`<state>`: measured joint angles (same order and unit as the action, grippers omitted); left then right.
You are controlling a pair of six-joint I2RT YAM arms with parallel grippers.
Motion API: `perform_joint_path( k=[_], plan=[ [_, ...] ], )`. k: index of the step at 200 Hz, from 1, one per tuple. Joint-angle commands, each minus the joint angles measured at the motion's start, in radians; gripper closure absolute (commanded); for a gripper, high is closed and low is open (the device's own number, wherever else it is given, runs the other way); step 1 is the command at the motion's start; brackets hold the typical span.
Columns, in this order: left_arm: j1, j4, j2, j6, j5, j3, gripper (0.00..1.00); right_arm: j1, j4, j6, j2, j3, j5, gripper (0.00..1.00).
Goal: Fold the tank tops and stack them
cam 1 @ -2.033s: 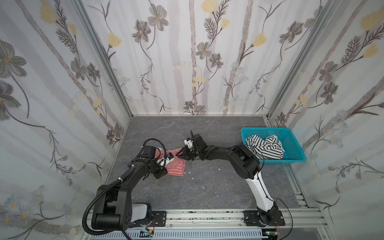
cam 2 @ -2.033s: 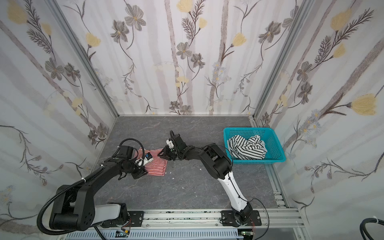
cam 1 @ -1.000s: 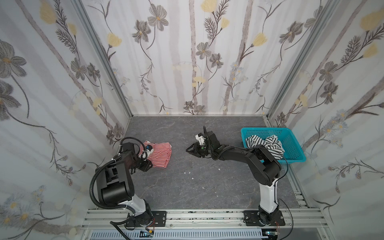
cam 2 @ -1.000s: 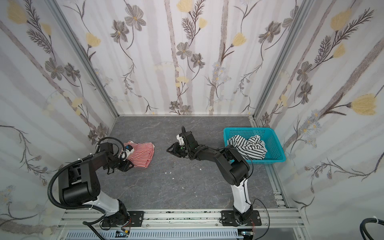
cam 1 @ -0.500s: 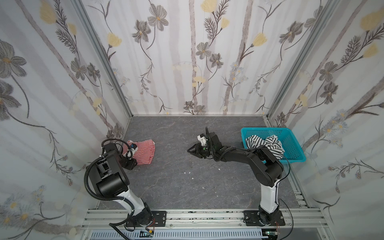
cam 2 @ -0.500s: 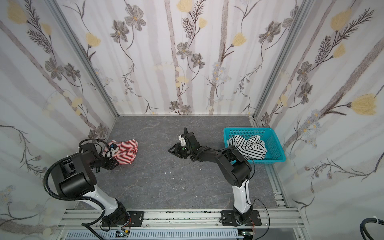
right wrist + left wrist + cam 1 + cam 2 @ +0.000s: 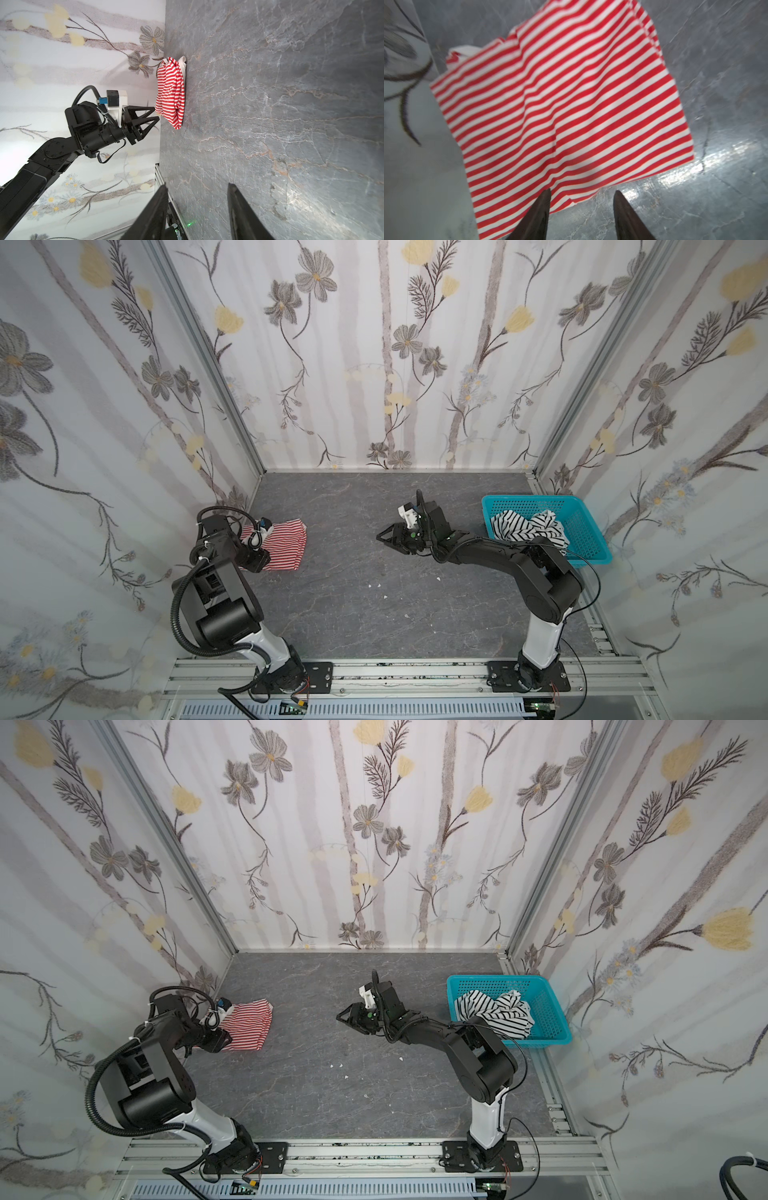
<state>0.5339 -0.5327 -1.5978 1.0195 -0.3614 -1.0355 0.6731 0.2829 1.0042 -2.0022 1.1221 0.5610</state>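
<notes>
Both top views are bright, evenly lit and sharp, with walls bowing at the edges. The left wrist view blurs the red-and-white striped knit tank top. White glare patches shine on the grey marbled table.

Likely a lab test cell: wallpapered panels, aluminium mounting rail.

2 overhead, both wrist cameras facing red-striped top

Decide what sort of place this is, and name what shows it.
Probably a robot test booth, not a home: flower-printed wall panels, two black robot arms bolted to an aluminium base rail, and a turquoise plastic mesh basket holding a black-and-white striped tank top.
</notes>
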Motion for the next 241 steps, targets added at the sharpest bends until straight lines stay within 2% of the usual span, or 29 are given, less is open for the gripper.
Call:
perform_joint_path(
  k=[1, 36, 66, 79, 88, 99, 110, 134, 164, 195, 241],
  plan=[
    [-0.044, -0.047, 0.074, -0.079, -0.070, -0.014, 0.46, -0.022, -0.092, -0.079, 0.061, 0.021, -0.061, 0.46],
    [-0.187, -0.050, 0.192, -0.220, -0.120, -0.010, 0.41, -0.116, -0.389, -0.213, 0.222, 0.050, -0.232, 0.39],
    [-0.335, -0.048, 0.223, -0.400, -0.227, -0.021, 0.38, -0.238, -0.680, -0.311, 0.351, 0.069, -0.526, 0.35],
    [-0.407, -0.042, 0.215, -0.470, -0.269, -0.021, 0.37, -0.293, -0.763, -0.343, 0.394, 0.071, -0.610, 0.31],
    [-0.463, -0.007, 0.209, -0.531, -0.250, -0.011, 0.37, -0.337, -0.802, -0.359, 0.425, 0.063, -0.638, 0.31],
    [-0.536, 0.069, 0.201, -0.636, -0.155, 0.014, 0.37, -0.394, -0.842, -0.375, 0.454, 0.052, -0.660, 0.31],
    [-0.599, 0.120, 0.185, -0.693, -0.084, 0.040, 0.37, -0.449, -0.859, -0.399, 0.477, 0.029, -0.673, 0.31],
    [-0.710, 0.180, 0.145, -0.727, -0.030, 0.085, 0.38, -0.586, -0.872, -0.434, 0.503, -0.037, -0.674, 0.30],
    [-0.820, 0.208, 0.130, -0.697, 0.058, 0.119, 0.38, -0.759, -0.838, -0.442, 0.497, -0.118, -0.631, 0.30],
    [-0.855, 0.218, 0.137, -0.699, 0.037, 0.141, 0.38, -0.902, -0.782, -0.444, 0.452, -0.149, -0.526, 0.30],
    [-0.869, 0.229, 0.143, -0.693, 0.034, 0.160, 0.38, -0.971, -0.781, -0.434, 0.306, -0.049, -0.513, 0.30]
  ],
)
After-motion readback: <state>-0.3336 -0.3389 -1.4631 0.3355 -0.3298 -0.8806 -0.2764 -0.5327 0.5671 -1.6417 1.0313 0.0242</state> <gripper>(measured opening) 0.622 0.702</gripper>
